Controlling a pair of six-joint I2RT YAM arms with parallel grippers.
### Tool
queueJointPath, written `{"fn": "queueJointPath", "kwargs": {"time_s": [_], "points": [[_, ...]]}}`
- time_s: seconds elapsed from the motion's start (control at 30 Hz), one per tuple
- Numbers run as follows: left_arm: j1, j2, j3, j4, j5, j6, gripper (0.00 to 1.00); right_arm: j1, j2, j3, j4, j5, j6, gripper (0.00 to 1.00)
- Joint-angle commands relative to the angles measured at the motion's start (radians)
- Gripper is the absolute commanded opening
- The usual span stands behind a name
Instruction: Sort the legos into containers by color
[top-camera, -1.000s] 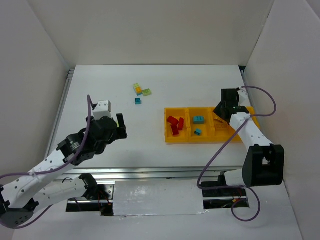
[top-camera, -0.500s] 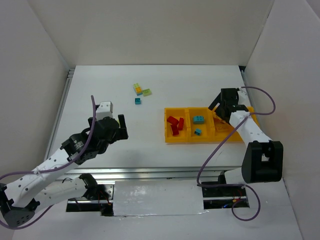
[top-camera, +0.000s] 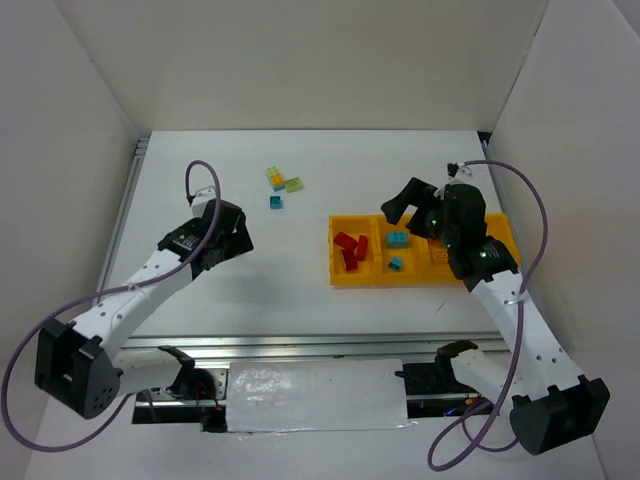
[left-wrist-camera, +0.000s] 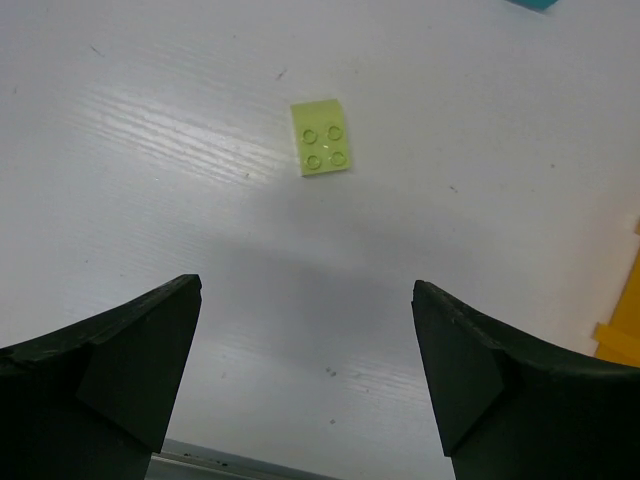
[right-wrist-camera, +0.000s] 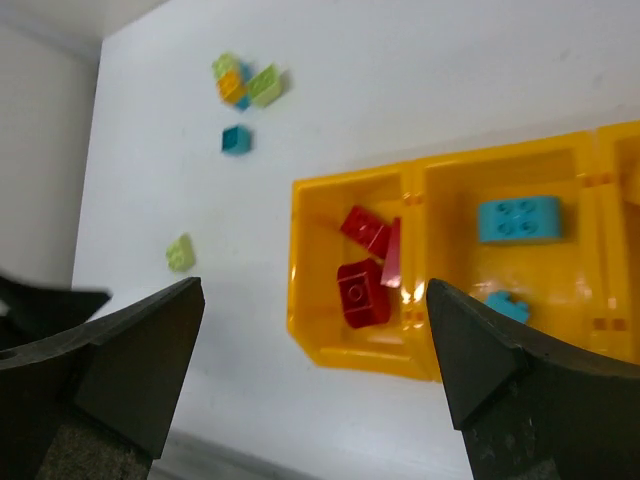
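So, top view, tray (top-camera: 365, 281): red bricks (top-camera: 348, 250) are sitting in its leftmost bin, teal bricks (top-camera: 397, 240) in the next one.
Top view, loose: a mixed clump (top-camera: 280, 180) and a lone teal brick (top-camera: 275, 202) are lying well apart from the tray.
Left wrist, left gripper (left-wrist-camera: 305, 290): hanging spread and empty; pale green brick (left-wrist-camera: 322, 150) is lying ahead, centred between the fingers, untouched.
Right wrist, right gripper (right-wrist-camera: 315, 290): hovering spread and empty by the red and teal bins.
Progress: looking roughly half done.

L fingers (left-wrist-camera: 120, 370) wide; R fingers (right-wrist-camera: 110, 360) wide.
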Motion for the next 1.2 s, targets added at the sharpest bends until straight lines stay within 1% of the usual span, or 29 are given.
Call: {"fn": "queueJointPath", "kwargs": {"time_s": [0.0, 0.13, 0.3, 0.37, 0.53, 0.67, 0.7, 0.87, 0.93, 0.97, 1.0, 1.03, 1.07, 1.1, 1.17], "points": [[0.054, 0.111, 0.045, 0.086, 0.072, -0.022, 0.99, 0.093, 0.015, -0.040, 0.013, -0.141, -0.038, 1.00], [0.099, 0.266, 0.106, 0.113, 0.098, -0.028, 0.99, 0.167, -0.007, -0.086, 0.026, -0.184, -0.055, 1.00], [0.120, 0.478, 0.184, 0.128, 0.092, -0.038, 0.99, 0.179, -0.086, -0.166, 0.060, -0.247, -0.060, 1.00], [0.127, 0.535, 0.197, 0.124, 0.077, -0.053, 0.98, 0.185, -0.100, -0.194, 0.069, -0.255, -0.064, 0.99], [0.137, 0.589, 0.190, 0.134, 0.051, -0.107, 0.94, 0.191, -0.123, -0.215, 0.057, -0.261, -0.080, 1.00], [0.151, 0.645, 0.197, 0.131, 0.048, -0.119, 0.90, 0.194, -0.134, -0.229, 0.065, -0.276, -0.086, 1.00], [0.150, 0.652, 0.195, 0.133, 0.045, -0.125, 0.86, 0.196, -0.134, -0.232, 0.066, -0.278, -0.087, 1.00], [0.156, 0.656, 0.174, 0.154, 0.045, -0.139, 0.74, 0.194, -0.126, -0.240, 0.072, -0.284, -0.089, 1.00], [0.160, 0.661, 0.166, 0.165, 0.054, -0.139, 0.66, 0.194, -0.126, -0.244, 0.077, -0.288, -0.087, 1.00], [0.163, 0.662, 0.164, 0.168, 0.058, -0.136, 0.58, 0.194, -0.128, -0.244, 0.080, -0.294, -0.086, 1.00], [0.165, 0.663, 0.163, 0.176, 0.065, -0.134, 0.43, 0.196, -0.128, -0.247, 0.086, -0.296, -0.084, 1.00], [0.166, 0.664, 0.161, 0.177, 0.069, -0.134, 0.34, 0.196, -0.128, -0.254, 0.091, -0.301, -0.080, 1.00], [0.166, 0.655, 0.160, 0.176, 0.075, -0.140, 0.10, 0.194, -0.129, -0.260, 0.098, -0.305, -0.075, 0.99], [0.166, 0.647, 0.152, 0.179, 0.080, -0.142, 0.00, 0.196, -0.132, -0.269, 0.124, -0.319, -0.069, 0.99], [0.165, 0.598, 0.126, 0.192, 0.109, -0.151, 0.00, 0.199, -0.134, -0.309, 0.189, -0.333, -0.035, 1.00]]}}
